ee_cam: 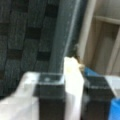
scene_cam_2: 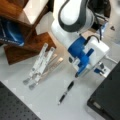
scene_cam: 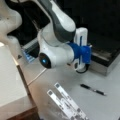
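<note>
My gripper (ee_cam: pixel 72 80) fills the bottom of the wrist view with two dark fingers (ee_cam: pixel 50 87) nearly shut; a pale blurred thing shows in the gap, gripped between them. In both front views the white hand on its blue mount hangs a little above the grey table, with the gripper (scene_cam: pixel 80 67) (scene_cam_2: pixel 100 68) pointing nearly sideways near a black box. A black pen (scene_cam: pixel 92 89) (scene_cam_2: pixel 66 92) lies on the table, the nearest loose thing and apart from the fingers.
A folded metal stand (scene_cam: pixel 66 102) (scene_cam_2: pixel 40 65) lies flat on the table beside the pen. A wooden shelf unit (scene_cam: pixel 12 82) (scene_cam_2: pixel 27 30) stands at one side. The black box (scene_cam: pixel 106 58) (scene_cam_2: pixel 107 100) borders the other side. A dark perforated mat (scene_cam_2: pixel 15 105) lies at a front view's bottom left.
</note>
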